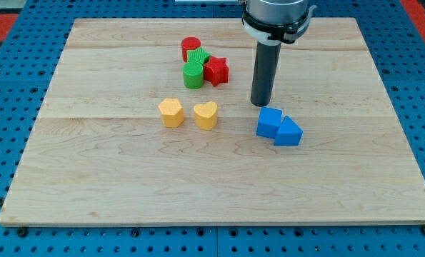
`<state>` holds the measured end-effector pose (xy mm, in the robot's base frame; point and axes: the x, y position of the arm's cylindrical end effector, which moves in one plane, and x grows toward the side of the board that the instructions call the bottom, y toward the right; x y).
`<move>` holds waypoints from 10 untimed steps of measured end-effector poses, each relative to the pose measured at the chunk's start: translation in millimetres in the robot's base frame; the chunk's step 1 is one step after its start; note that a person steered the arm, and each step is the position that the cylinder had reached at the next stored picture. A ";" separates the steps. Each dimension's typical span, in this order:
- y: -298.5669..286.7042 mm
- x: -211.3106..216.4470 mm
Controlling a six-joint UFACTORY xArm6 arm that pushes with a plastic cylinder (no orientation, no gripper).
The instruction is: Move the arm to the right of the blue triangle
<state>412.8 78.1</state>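
Observation:
The blue triangle [289,133] lies on the wooden board right of centre, touching a blue cube-like block [268,122] on its left. My tip [261,104] rests on the board just above the blue cube, up and to the left of the blue triangle, a small gap from both.
A cluster sits at the view's top centre: red cylinder [191,47], green block [198,56], green cylinder [193,74], red star [216,70]. A yellow hexagon [171,112] and a yellow heart [206,114] lie left of centre. The board's right edge [405,143] meets a blue pegboard.

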 end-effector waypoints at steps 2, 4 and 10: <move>8.9 0.0; 11.5 0.0; 58.0 2.2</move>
<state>414.9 136.2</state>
